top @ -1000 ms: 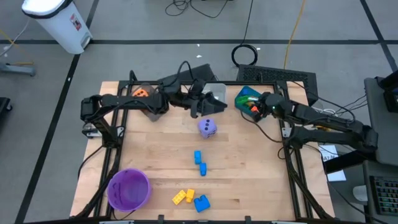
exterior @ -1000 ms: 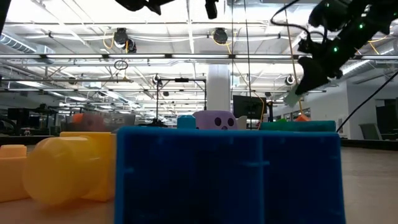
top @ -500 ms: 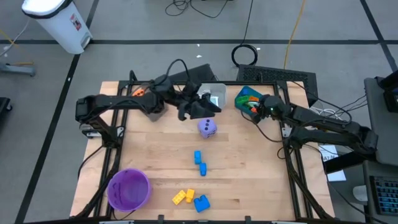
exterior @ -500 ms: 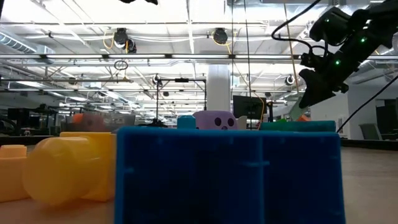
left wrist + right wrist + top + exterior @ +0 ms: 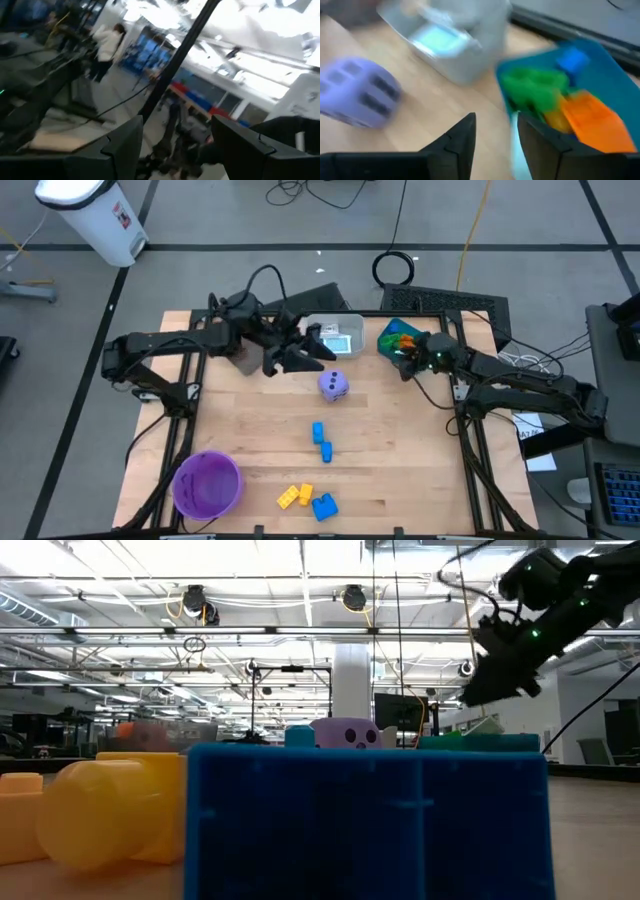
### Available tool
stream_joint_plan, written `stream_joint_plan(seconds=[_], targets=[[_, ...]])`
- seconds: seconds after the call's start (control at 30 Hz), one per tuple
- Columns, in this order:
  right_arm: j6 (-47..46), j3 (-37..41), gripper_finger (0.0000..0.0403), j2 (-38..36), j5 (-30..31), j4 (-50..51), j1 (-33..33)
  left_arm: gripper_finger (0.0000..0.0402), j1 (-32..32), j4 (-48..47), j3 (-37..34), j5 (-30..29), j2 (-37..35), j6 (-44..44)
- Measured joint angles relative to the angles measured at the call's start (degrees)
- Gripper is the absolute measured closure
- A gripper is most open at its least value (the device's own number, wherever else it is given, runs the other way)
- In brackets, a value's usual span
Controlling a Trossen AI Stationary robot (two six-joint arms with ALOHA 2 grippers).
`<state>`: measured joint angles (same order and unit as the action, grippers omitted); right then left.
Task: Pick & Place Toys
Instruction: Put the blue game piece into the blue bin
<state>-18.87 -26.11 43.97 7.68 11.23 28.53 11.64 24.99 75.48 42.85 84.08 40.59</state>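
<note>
Our right gripper [image 5: 404, 360] has just parted its fingers over the teal plastic bin [image 5: 397, 337], apparently dropping a toy there. Our left gripper [image 5: 318, 361], fingers spread and empty, has drawn back from the white bin [image 5: 336, 336] toward the purple dotted die [image 5: 334, 385], likely next.

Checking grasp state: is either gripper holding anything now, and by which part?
Nothing held. Left gripper open and empty; right gripper open over the teal bin's edge, nothing between its fingers.
</note>
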Motion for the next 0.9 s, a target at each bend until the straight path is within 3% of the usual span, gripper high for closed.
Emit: stream_joint_plan(seconds=[0.13, 0.37, 0.53, 0.67, 0.77, 0.9], targets=[[-2.4, 0.0, 0.0244, 0.0, -2.2, -10.8, 0.0, 0.0160, -0.8, -14.2, 0.0, -4.6, -4.2, -7.5], [-11.2, 0.0, 0.0199, 0.0, -9.9, -36.3, -0.5, 0.0160, -4.8, -33.3, 0.0, -18.3, -9.8, -16.3], [-20.3, 0.0, 0.0166, 0.0, -16.5, -56.2, -3.9, 0.0160, -9.9, -38.3, 0.0, -29.5, -11.1, -17.9], [-21.0, 0.0, 0.0152, 0.0, -16.7, -69.0, -10.0, 0.0160, -14.8, -38.3, 0.0, -40.0, -11.0, -18.0], [-19.7, -1.6, 0.0152, 0.0, -16.7, -69.6, -15.7, 0.0160, -18.5, -37.0, 0.0, -48.3, -10.6, -17.3], [-14.4, -5.8, 0.0159, 0.9, -16.8, -60.8, -25.0, 0.0160, -23.2, -34.0, 0.0, -55.8, -9.9, -15.0]])
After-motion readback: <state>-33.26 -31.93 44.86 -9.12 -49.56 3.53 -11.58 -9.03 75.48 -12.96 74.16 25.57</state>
